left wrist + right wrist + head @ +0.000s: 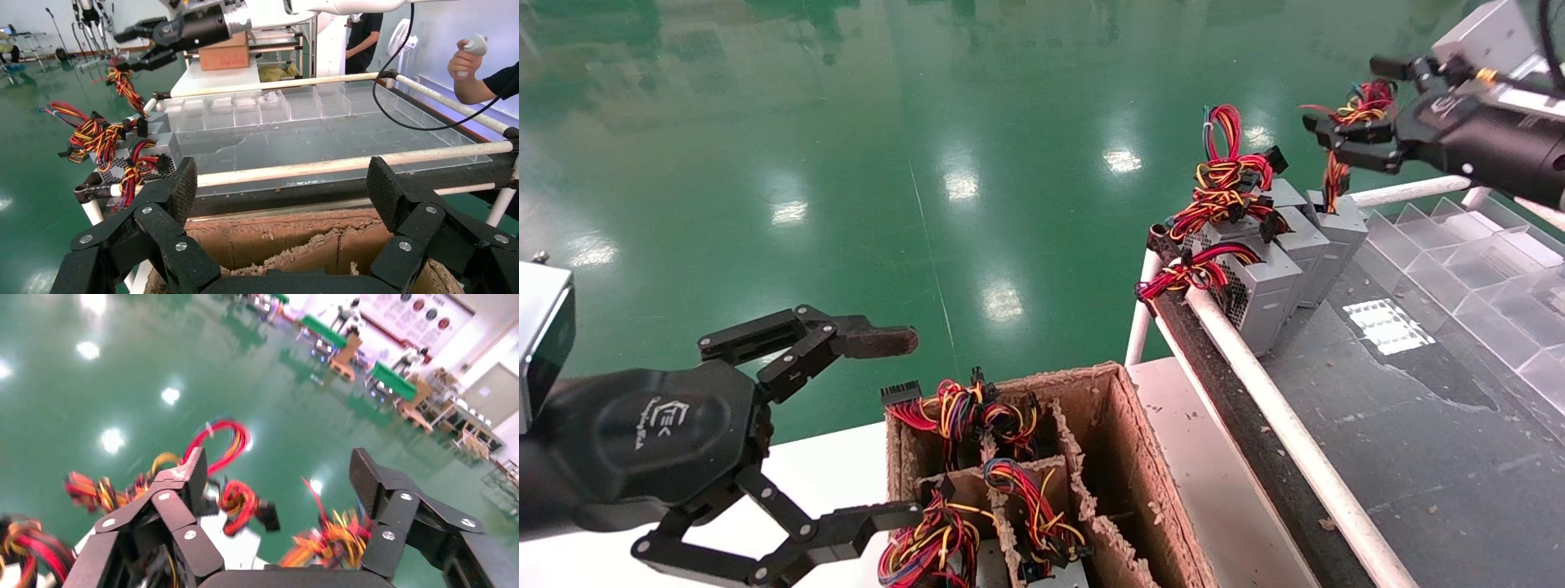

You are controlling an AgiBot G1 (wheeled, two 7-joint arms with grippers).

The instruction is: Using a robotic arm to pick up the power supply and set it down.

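Three grey power supplies stand in a row at the far end of the dark table. The rightmost power supply (1340,229) sends its red, yellow and orange wires (1365,102) up between the fingers of my right gripper (1348,106). That gripper hovers by the power supplies, open, its pads apart from the wires (333,539) in the right wrist view, where it shows as the right gripper (278,471). The left wrist view shows it far off as the right gripper (125,49). My left gripper (899,429), with a brown worn pad, hangs open and empty over a cardboard box (1124,441).
The divided cardboard box (275,239) holds more wired units. A white pipe rail (1279,416) edges the dark table (1418,425). A clear compartment tray (1483,269) lies at the right. A person's hand with a controller (474,58) is beyond the table.
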